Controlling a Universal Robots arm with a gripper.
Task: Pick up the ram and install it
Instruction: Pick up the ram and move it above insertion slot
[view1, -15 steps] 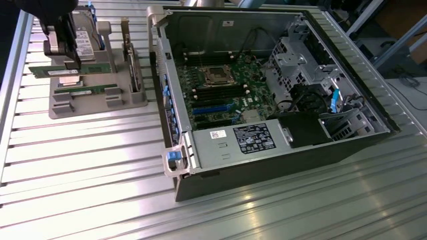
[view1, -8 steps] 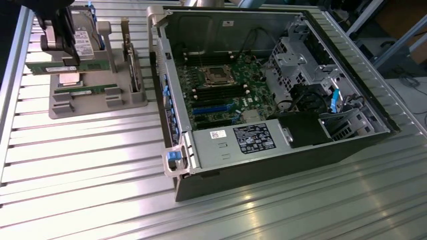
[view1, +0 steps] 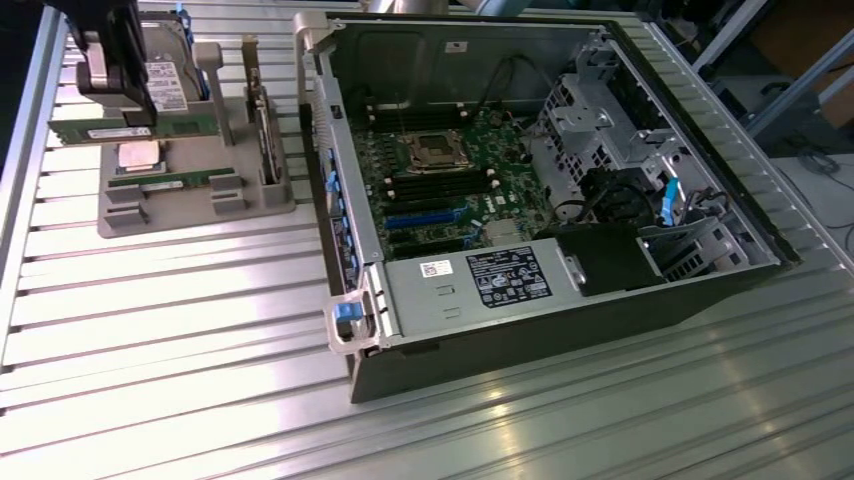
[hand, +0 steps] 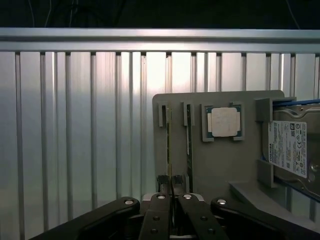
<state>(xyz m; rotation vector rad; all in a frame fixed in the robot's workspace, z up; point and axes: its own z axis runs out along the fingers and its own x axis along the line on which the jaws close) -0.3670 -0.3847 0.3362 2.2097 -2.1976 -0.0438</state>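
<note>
green ram (view1: 100, 131) pinched in black claw (hand: 169, 179), jaws pressed together on it. hanging just above grey holder (view1: 198, 214), over its edge at exterior view's left. other green stick (view1: 174, 184) in holder.

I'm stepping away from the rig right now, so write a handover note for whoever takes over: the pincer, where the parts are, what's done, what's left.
Pincer: shut on the ram, holding it lifted above the grey holder.
Second memory stick and processor chip: sitting in the holder.
Computer case: open, at the exterior view's right; the motherboard memory slots look unfilled.
Done: ram picked up.
Left: installing the ram in the motherboard.
</note>
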